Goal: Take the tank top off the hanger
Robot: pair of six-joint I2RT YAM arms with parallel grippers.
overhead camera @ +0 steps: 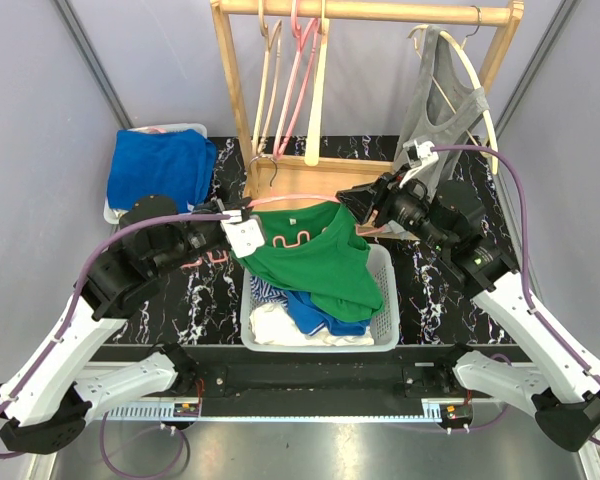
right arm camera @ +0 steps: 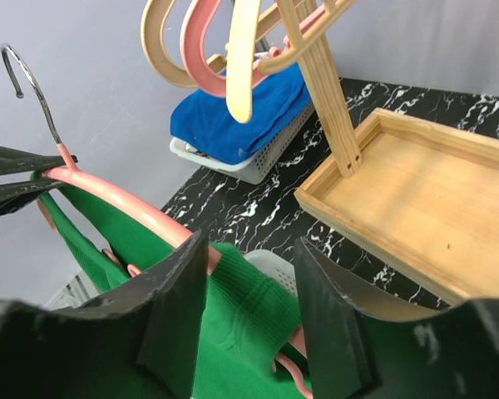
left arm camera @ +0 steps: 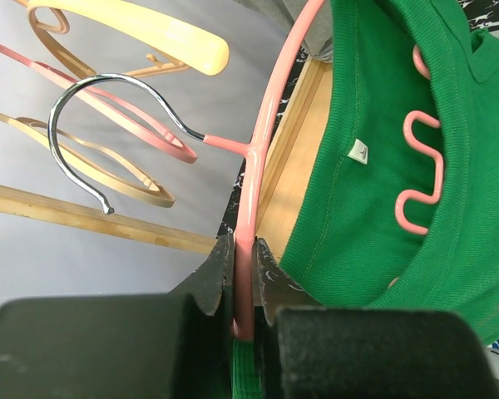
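- L gripper (overhead camera: 242,225) (left arm camera: 244,270): jaws pinched tight on the pink plastic hanger (overhead camera: 292,199) (left arm camera: 270,108) (right arm camera: 121,198), on the arm just below the neck. Its chrome wire hook (left arm camera: 75,100) (right arm camera: 32,79) sticks out free, off the rail.
- Green knit tank top (overhead camera: 315,265) (left arm camera: 374,208) (right arm camera: 241,332): on the pink hanger, held roughly level betw. the two arms. Neck opening w/ a small white tag faces the L wrist cam. Body droops into the white slatted plastic basket (overhead camera: 385,300) at the table's near-centre, over blue, striped & white clothes.
- R gripper (overhead camera: 372,212) (right arm camera: 249,283): jaws apart, straddling the far shoulder of the top where the hanger's arm runs into the fabric. There's a gap either side of the green bump, so no clamp visible.
- Light wooden clothes rack (overhead camera: 370,12) behind, w/ its wooden tray base (overhead camera: 280,180) (right arm camera: 416,183) on the black marble-look tabletop (overhead camera: 430,290).
- On the rail: a bunch of bare cream & pink hangers (overhead camera: 290,80) at the L side, and a grey tank top (overhead camera: 435,100) on a cream hanger at the R side.
- Far L: blue folded cloth (overhead camera: 160,165) (right arm camera: 233,116) piled in a second white basket.
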